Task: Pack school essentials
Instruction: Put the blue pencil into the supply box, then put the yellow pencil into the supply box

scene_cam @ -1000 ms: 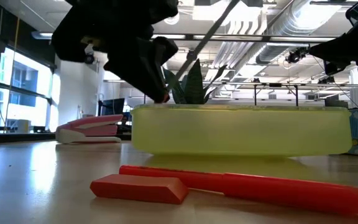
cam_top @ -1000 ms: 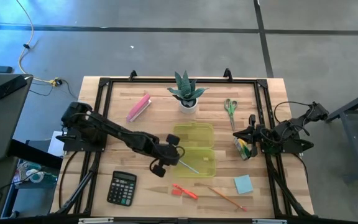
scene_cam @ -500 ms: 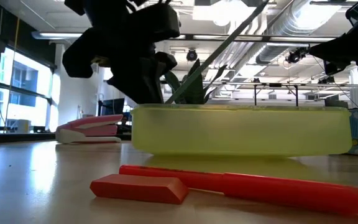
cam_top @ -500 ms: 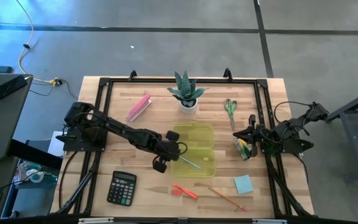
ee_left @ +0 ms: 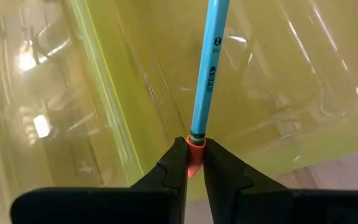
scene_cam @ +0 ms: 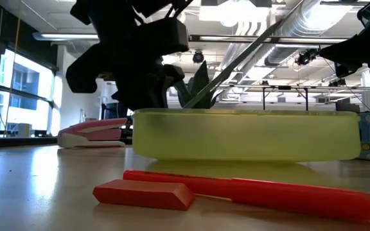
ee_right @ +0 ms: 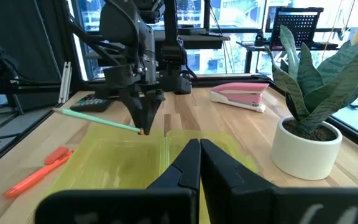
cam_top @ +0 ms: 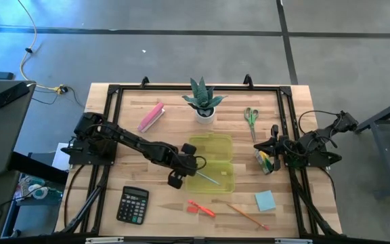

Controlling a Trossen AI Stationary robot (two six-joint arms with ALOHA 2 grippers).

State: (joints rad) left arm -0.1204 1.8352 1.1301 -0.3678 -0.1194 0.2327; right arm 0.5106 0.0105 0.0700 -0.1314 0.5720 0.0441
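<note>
My left gripper [cam_top: 191, 169] [ee_left: 194, 163] hangs over the left rim of the open yellow-green case [cam_top: 212, 163] [scene_cam: 249, 135], shut on the light-blue pencil [cam_top: 207, 179] [ee_left: 207, 74]. The pencil's free end reaches over the case's near half. My right gripper [cam_top: 273, 145] [ee_right: 199, 149] waits shut at the table's right side, beside the small green/yellow block [cam_top: 265, 161]. The red-orange pen tool [cam_top: 202, 208] [scene_cam: 249, 189], orange pencil [cam_top: 247, 215] and light-blue note pad [cam_top: 265, 200] lie flat near the front edge. The green-handled scissors [cam_top: 250, 120] lie at the far right. My left gripper pinches the pencil's orange eraser end [ee_left: 195, 149] between its two fingertips [ee_left: 174, 163], the fingers lying along the pencil's line. The pencil sticks out from the tips toward the table's near right, lifted over the case; whether its point touches the case floor I cannot tell.
A black calculator [cam_top: 133, 204] lies near the front left and a pink oblong bar [cam_top: 151, 116] at the far left. A potted plant [cam_top: 204, 102] stands just beyond the case. A black frame [cam_top: 110, 108] runs around the table's edges.
My left gripper has sunk toward the case's left rim and edged slightly to the table's right, carrying the pencil. In the low view the pencil's slant has flattened step by step. The gripper has stayed shut on it.
</note>
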